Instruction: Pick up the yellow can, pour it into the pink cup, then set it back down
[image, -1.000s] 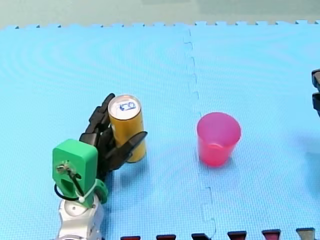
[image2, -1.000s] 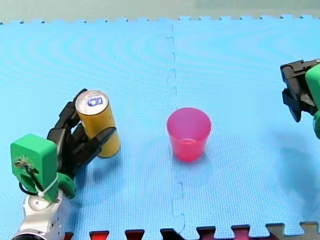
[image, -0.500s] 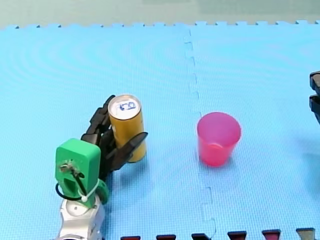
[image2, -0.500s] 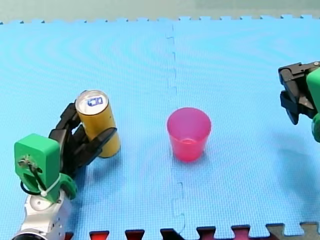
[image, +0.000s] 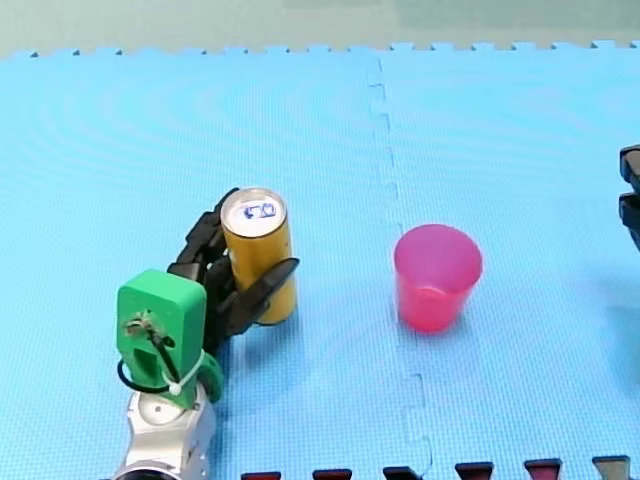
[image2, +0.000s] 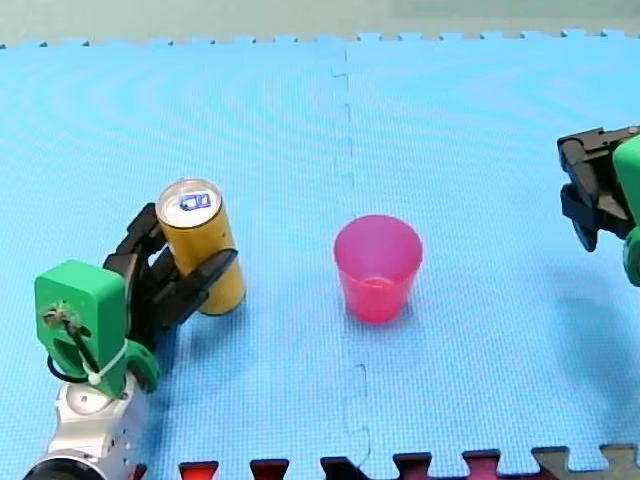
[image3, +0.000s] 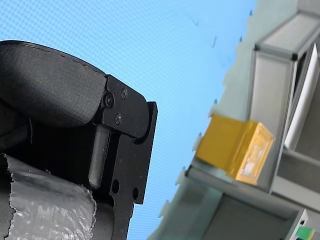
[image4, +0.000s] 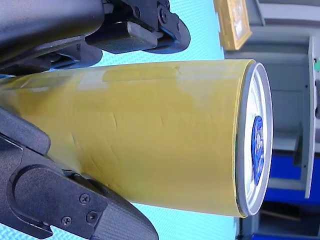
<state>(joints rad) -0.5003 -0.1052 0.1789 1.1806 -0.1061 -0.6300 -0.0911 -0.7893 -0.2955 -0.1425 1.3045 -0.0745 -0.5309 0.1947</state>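
Upright yellow can (image: 258, 258) left of seemingly empty pink cup (image: 437, 276)

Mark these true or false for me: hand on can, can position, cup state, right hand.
1. The left hand grips the can. True.
2. The can is tipped over the cup. False: it is roughly upright, left of the cup and apart from it.
3. The cup stands upright, mouth up. True.
4. The right hand touches the cup. False: it is at the right edge of the mat, well apart from the cup.
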